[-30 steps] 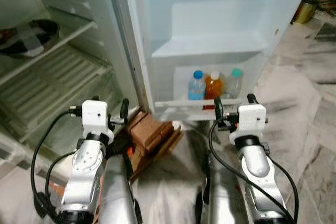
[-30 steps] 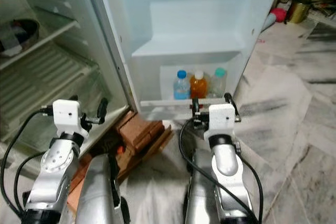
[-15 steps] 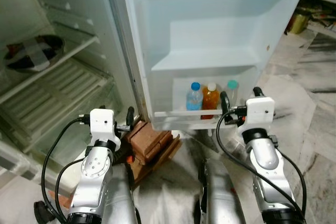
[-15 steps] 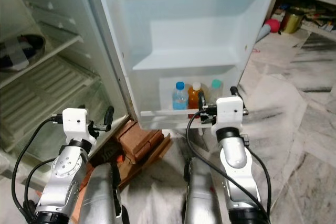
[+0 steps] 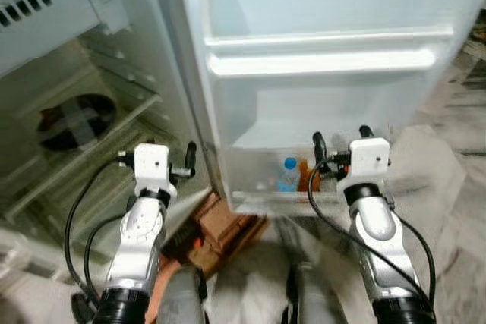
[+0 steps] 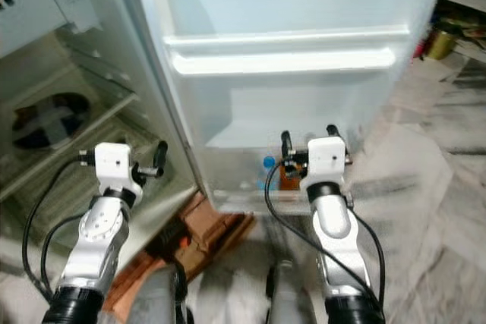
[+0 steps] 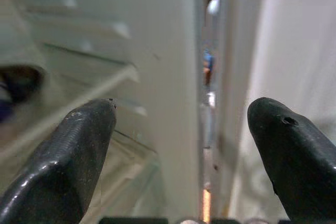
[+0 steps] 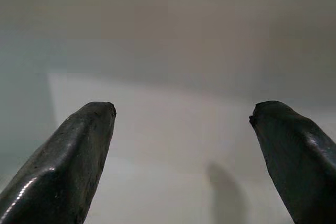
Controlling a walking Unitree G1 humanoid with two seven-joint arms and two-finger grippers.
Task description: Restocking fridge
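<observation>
- While the fridge door (image 5: 326, 28) stands open ahead, both arms are raised in front of it, and neither claw carries anything.
- Left claw (image 5: 163, 163) hovers near the door's hinge edge, fingers (image 7: 79, 150) spread wide apart with nothing between them; its wrist view looks along the gap between cabinet and door.
- Right claw (image 5: 339, 142) sits just before the lowest door rack (image 5: 304, 196), fingers (image 8: 79, 156) likewise apart and empty, facing the pale inner wall of the door.
- Bottles already stocked sit in that rack: a blue-capped bottle (image 5: 288, 174) and an orange bottle (image 5: 307, 176) beside it, partly hidden behind the right claw.
- Inside the cabinet, a dark bowl (image 5: 74, 121) rests on a shelf (image 5: 114, 123) at the left; brown boxes (image 5: 228, 225) lie on the floor below the door.
- The head views are blurred, so fine detail is uncertain.
- To do this step well, I judge the robot should steady its stance first, keep both claws clear of the rack rail, and avoid nudging the standing bottles when reaching for the next item.
</observation>
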